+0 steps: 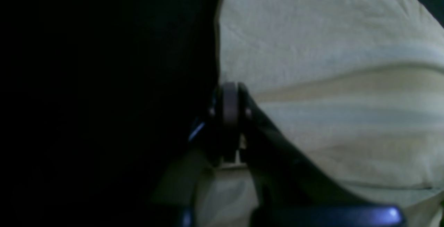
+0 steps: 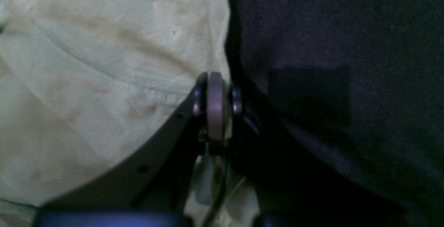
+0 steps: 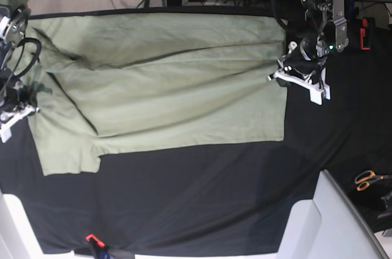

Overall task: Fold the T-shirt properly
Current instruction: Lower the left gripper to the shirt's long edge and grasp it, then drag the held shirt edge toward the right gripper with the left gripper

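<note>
Both closed: left gripper (image 1: 229, 116), right gripper (image 2: 215, 107) pinching T-shirt (image 3: 165, 87) edges.

plain sage-green T-shirt (image 3: 165, 87); black table cloth (image 3: 202, 198)

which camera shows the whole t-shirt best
The base view: the T-shirt lies spread across the table cloth, edges visible. Both wrist views show only close, dim fabric patches beside the closed gripper tips.
</note>
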You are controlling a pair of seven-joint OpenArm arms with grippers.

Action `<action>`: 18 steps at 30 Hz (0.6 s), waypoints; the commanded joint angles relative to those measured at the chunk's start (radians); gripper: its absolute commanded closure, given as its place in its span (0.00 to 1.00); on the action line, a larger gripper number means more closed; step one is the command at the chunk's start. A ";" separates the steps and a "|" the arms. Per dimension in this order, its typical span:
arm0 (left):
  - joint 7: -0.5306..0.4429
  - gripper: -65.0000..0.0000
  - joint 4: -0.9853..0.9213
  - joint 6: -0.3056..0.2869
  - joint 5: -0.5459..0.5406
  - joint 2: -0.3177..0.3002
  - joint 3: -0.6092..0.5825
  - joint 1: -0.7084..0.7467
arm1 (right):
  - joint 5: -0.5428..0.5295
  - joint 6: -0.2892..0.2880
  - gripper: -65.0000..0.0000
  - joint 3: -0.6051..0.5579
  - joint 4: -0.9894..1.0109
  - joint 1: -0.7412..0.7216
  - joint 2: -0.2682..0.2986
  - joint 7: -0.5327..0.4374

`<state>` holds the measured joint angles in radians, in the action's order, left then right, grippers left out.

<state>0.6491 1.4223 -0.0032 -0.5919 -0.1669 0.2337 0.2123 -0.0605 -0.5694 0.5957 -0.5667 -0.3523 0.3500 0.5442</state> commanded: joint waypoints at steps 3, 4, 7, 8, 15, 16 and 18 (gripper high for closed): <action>-0.005 1.00 0.045 -0.001 -0.003 -0.010 0.003 -0.001 | 0.026 0.001 1.00 -0.003 -0.002 -0.004 0.011 0.043; 0.011 1.00 0.058 -0.001 -0.003 -0.010 0.003 -0.001 | 0.026 0.001 1.00 -0.003 -0.002 -0.004 0.011 0.043; 0.044 0.81 0.107 -0.001 -0.003 -0.010 0.003 0.000 | 0.026 0.001 1.00 -0.003 -0.002 -0.004 0.011 0.043; 0.045 0.64 0.125 -0.001 -0.003 -0.010 0.003 0.002 | 0.026 0.001 1.00 -0.003 -0.002 -0.004 0.011 0.043; 0.047 0.00 0.183 -0.001 -0.004 -0.009 0.074 -0.018 | 0.026 0.001 1.00 -0.003 -0.002 0.000 0.011 0.041; 0.047 0.00 0.176 -0.001 -0.003 -0.010 0.080 -0.047 | 0.026 0.001 1.00 -0.004 -0.002 0.000 0.011 0.041; 0.047 0.00 0.110 -0.001 0.002 -0.010 0.086 -0.103 | 0.026 0.001 1.00 -0.004 -0.002 0.000 0.011 0.038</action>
<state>0.7101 1.5150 -0.0021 -0.5785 -0.1692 0.3187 0.1204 -0.0612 -0.5697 0.5957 -0.5674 -0.3496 0.3496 0.5423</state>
